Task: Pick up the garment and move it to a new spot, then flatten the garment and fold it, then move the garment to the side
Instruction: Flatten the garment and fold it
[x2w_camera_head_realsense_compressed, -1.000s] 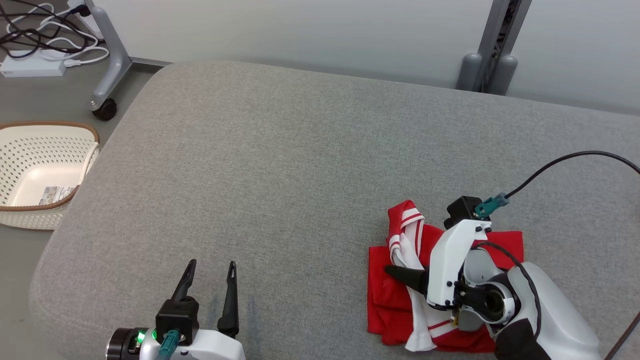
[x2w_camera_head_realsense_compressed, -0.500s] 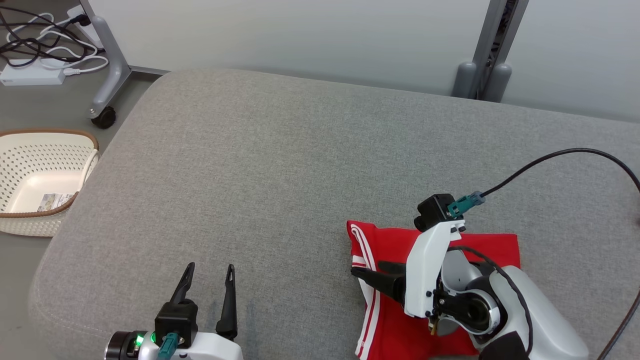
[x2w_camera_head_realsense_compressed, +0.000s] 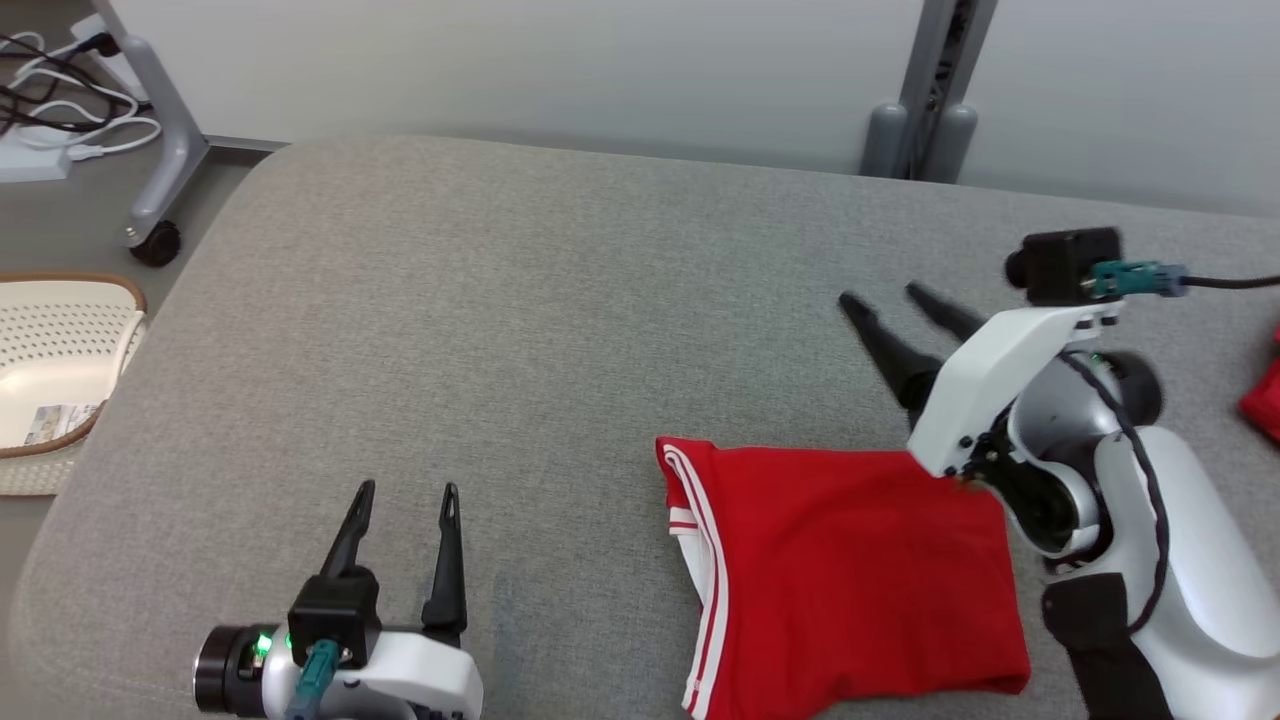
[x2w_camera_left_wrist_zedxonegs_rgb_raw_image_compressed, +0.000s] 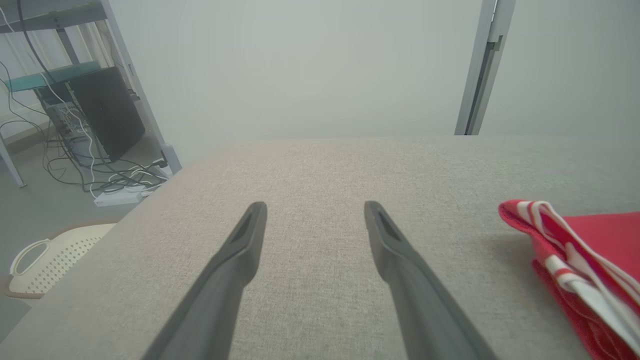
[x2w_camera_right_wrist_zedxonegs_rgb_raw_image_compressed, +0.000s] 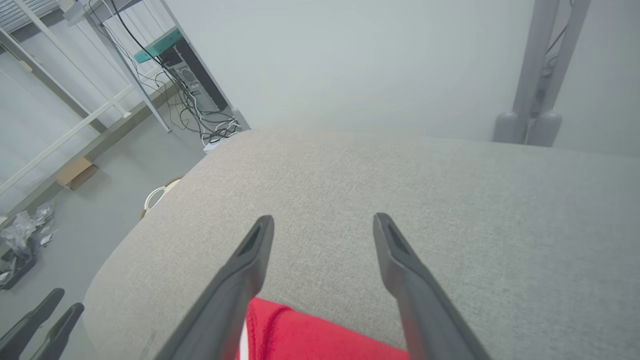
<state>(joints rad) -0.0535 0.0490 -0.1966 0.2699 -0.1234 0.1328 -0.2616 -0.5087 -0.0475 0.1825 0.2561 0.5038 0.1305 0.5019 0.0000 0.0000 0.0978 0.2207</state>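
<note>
The garment (x2w_camera_head_realsense_compressed: 850, 570) is red with white stripes along its left edge, folded into a flat rectangle on the grey cushion (x2w_camera_head_realsense_compressed: 560, 320) at lower right. It also shows at the right of the left wrist view as the garment (x2w_camera_left_wrist_zedxonegs_rgb_raw_image_compressed: 585, 250), and low in the right wrist view as the garment (x2w_camera_right_wrist_zedxonegs_rgb_raw_image_compressed: 310, 335). My right gripper (x2w_camera_head_realsense_compressed: 885, 298) hovers open above the cushion, just beyond the garment's far edge, holding nothing. My left gripper (x2w_camera_head_realsense_compressed: 408, 490) rests open near the front edge, well left of the garment, with empty fingers (x2w_camera_left_wrist_zedxonegs_rgb_raw_image_compressed: 235, 260).
A white perforated basket (x2w_camera_head_realsense_compressed: 60, 340) stands on the floor at left. Cables and a wheeled stand leg (x2w_camera_head_realsense_compressed: 150, 230) lie at back left. A grey post (x2w_camera_head_realsense_compressed: 920, 120) rises behind the cushion. Another red item (x2w_camera_head_realsense_compressed: 1265, 395) shows at the right edge.
The right gripper has let go of the garment, risen and moved away toward the back right. The garment now lies flat and folded. The camera has shifted a little.
</note>
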